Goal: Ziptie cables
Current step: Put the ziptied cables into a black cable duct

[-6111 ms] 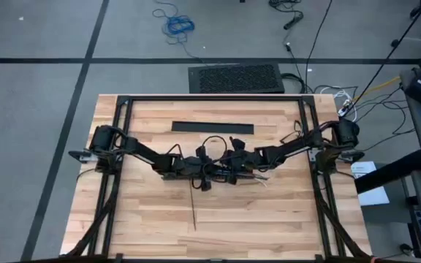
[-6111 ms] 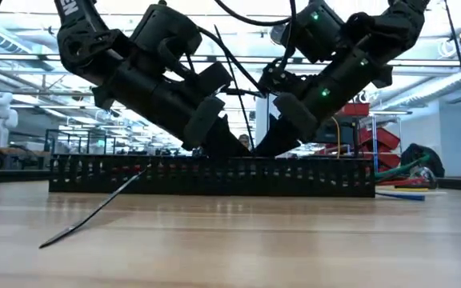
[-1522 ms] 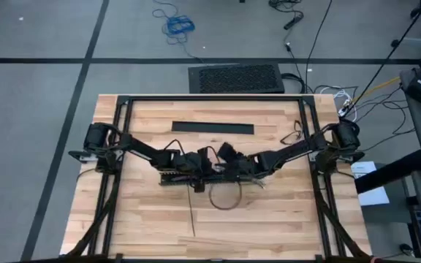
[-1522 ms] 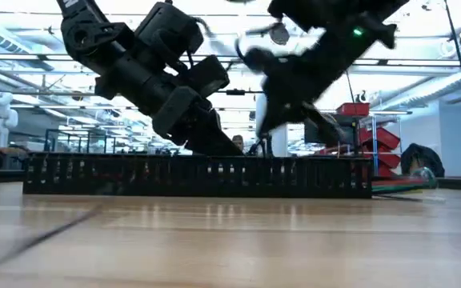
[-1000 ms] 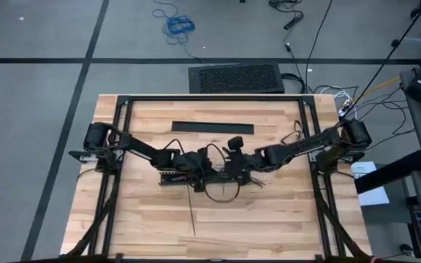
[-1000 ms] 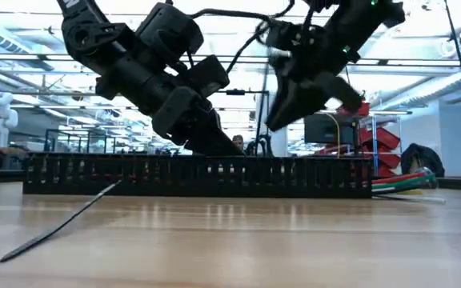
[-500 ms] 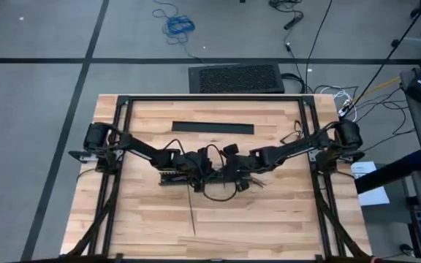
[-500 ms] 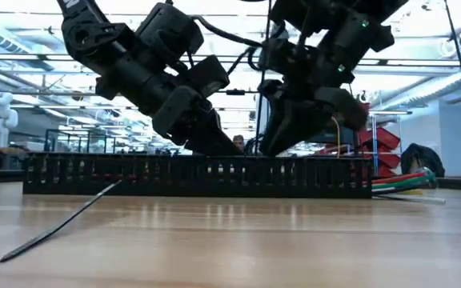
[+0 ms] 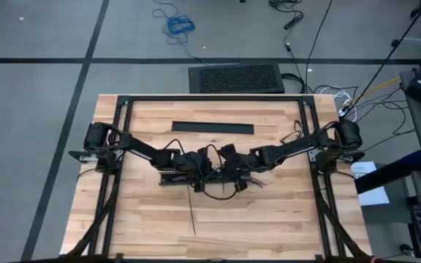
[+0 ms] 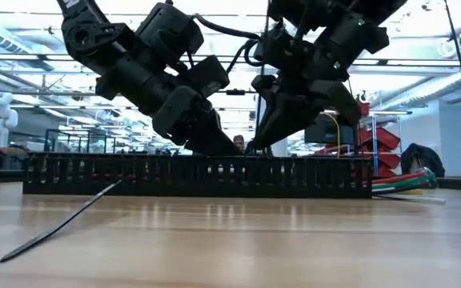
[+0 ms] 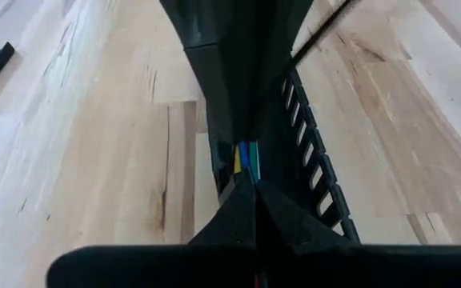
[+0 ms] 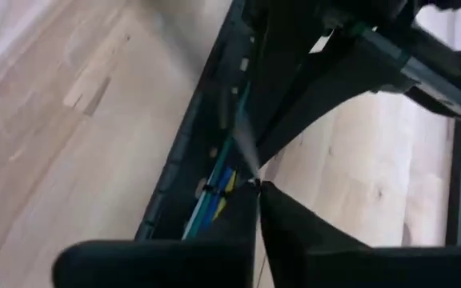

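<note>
The long black slotted bar lies across the table's middle. The cables lie along its channel, and their coloured ends stick out at its right end. My left gripper is shut just above them. My right gripper stands close beside it over the bar, shut on a thin strip. The black zip tie slants from the bar down onto the table toward the near edge. My left gripper has its closed fingertips close to the cables at the bar's channel, coming from above and slanting from the table's left. The cables lie in the bar. My right gripper has a thin grey strip between its fingertips, seemingly the zip tie's end, just above the cables. Its fingers slant down from the table's right.
A second flat black bar lies toward the far edge. The black frame rails run along the table's left, right and far sides. Bare wood stretches toward the near edge.
My right gripper has come down from above the bar to its channel, turning as it went, and now stands close against my left gripper. The bar, the cables and the zip tie's free end have stayed in place.
</note>
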